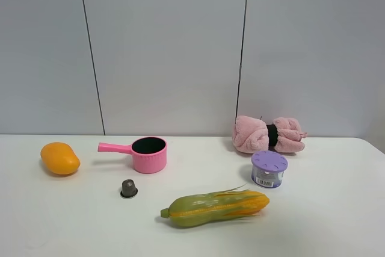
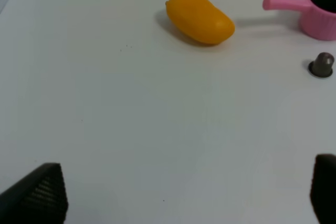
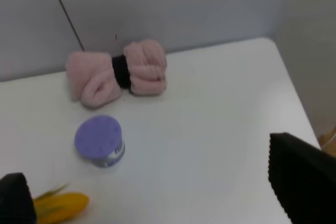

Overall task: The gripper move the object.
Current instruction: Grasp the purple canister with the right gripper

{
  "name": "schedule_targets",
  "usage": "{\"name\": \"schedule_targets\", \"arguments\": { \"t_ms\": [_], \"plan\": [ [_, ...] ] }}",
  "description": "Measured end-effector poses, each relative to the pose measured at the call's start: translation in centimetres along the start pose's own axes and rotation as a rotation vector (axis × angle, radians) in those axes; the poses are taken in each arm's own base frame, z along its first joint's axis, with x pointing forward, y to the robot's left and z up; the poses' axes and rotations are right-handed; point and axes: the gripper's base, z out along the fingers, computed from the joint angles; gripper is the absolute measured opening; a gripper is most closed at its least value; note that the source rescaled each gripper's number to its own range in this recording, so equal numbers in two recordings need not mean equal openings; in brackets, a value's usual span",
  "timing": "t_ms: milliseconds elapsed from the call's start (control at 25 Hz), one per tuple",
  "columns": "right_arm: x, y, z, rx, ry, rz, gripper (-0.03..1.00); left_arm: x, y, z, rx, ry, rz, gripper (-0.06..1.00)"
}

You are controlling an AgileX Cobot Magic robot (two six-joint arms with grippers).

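Observation:
The object, a small clear tub with a lilac perforated lid (image 1: 269,169) and a barcode label, stands upright on the white table right of centre, in front of a pink cloth roll. It also shows in the right wrist view (image 3: 98,140). Neither gripper shows in the exterior high view. My right gripper (image 3: 157,195) is open and empty, its black fingers (image 3: 299,177) wide apart, hovering well short of the tub. My left gripper (image 2: 181,195) is open and empty over bare table, its fingers (image 2: 42,195) far apart.
An orange mango (image 1: 60,158) lies at the left, a pink pot (image 1: 144,153) with a handle beside it, and a tiny grey-brown capsule (image 1: 129,188) in front. A corn cob (image 1: 215,207) lies in the front middle. The pink cloth roll (image 1: 268,134) sits against the wall.

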Motion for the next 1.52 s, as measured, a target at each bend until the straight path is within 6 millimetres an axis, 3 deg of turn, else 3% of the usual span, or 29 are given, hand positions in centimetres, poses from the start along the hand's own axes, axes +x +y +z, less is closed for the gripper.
{"name": "schedule_targets", "arguments": {
  "t_ms": [280, 560, 800, 1160, 1320, 1520],
  "plan": [
    [-5.5, -0.1, 3.4, -0.005, 0.114, -0.003, 0.94, 0.0, 0.0, 0.0, 0.000, 0.000, 0.000, 1.00],
    [-7.3, -0.7, 11.1, -0.008, 0.292, -0.005, 0.94, 0.0, 0.0, 0.0, 0.000, 0.000, 0.001, 1.00],
    [-6.3, -1.3, 18.0, -0.011, 0.406, -0.028, 0.94, 0.0, 0.0, 0.0, 0.000, 0.000, 0.001, 1.00],
    [-3.4, -1.5, 24.6, -0.057, 0.539, -0.033, 0.94, 0.0, 0.0, 0.0, 0.000, 0.000, 0.000, 1.00],
    [-2.3, 0.1, 27.1, -0.111, 0.539, -0.081, 0.94, 0.0, 0.0, 0.0, 0.000, 0.000, 0.000, 1.00],
    [-0.5, 4.1, 30.2, -0.189, 0.543, -0.152, 0.94, 0.0, 0.0, 0.0, 0.000, 0.000, 0.000, 1.00]
  ]
}}
